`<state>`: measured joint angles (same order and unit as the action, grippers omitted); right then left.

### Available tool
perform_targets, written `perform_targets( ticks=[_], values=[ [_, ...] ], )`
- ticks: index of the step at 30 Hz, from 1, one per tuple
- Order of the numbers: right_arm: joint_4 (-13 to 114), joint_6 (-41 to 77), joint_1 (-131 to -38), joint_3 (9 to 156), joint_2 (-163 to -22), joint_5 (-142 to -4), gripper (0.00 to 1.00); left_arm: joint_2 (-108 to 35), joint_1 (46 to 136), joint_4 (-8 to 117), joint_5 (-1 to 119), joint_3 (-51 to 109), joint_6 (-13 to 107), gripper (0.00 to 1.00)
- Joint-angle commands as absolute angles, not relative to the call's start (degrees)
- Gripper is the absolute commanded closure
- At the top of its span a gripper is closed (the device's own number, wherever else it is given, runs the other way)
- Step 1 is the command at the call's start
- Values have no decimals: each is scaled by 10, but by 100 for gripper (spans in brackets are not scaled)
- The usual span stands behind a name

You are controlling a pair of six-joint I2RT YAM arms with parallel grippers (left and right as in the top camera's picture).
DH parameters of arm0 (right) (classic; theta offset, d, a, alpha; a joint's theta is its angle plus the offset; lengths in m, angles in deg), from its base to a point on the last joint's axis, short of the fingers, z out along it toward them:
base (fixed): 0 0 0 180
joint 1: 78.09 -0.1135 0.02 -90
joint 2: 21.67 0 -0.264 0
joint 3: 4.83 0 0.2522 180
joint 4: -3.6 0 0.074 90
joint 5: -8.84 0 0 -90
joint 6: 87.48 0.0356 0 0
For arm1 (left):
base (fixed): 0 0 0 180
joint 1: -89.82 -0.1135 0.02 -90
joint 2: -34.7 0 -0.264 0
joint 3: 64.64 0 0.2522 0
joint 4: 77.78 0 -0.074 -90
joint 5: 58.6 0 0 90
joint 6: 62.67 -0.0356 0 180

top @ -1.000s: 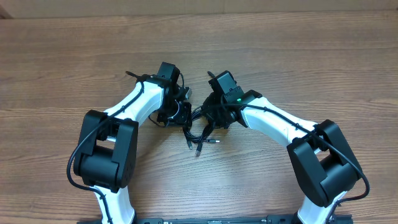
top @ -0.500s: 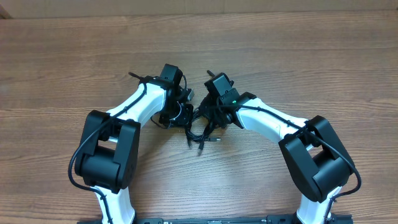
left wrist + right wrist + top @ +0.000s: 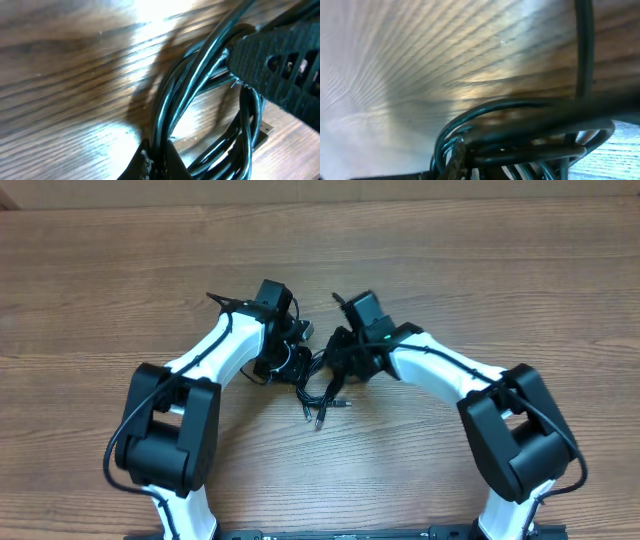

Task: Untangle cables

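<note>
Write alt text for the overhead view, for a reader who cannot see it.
Two white-and-black robot arms meet over a small tangle of thin black cables on a wooden table, the left end effector and right end effector both inside it.

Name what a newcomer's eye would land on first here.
At mid-table the left claw and right claw meet nose to nose, both shut on the cables, a small black tangle between them. Silver-tipped plug ends trail from the bunch toward the bottom of the overhead view, across the wooden table.
</note>
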<state>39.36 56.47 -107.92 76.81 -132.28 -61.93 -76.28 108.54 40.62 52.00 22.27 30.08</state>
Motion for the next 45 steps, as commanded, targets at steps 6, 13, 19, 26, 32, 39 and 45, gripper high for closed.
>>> perform_targets(
  ticks=[6,13,19,26,32,39,45],
  values=[
    [420,466,-1037,776,-1250,-553,96,-660,1085,396,521,227,273,96],
    [441,426,-987,776,-1221,-483,96,-642,1085,362,386,227,334,96],
    [486,379,-928,776,-1214,-425,96,-642,1085,348,325,227,366,96],
    [546,343,-923,776,-1214,-420,96,-642,1085,370,424,227,346,96],
    [524,413,-964,776,-1214,-420,53,-643,1085,392,547,227,358,96],
    [489,484,-1006,776,-1214,-511,60,-643,1085,386,594,227,357,96],
    [491,536,-1014,776,-1221,-577,63,-643,1085,376,634,227,270,96]
  ],
)
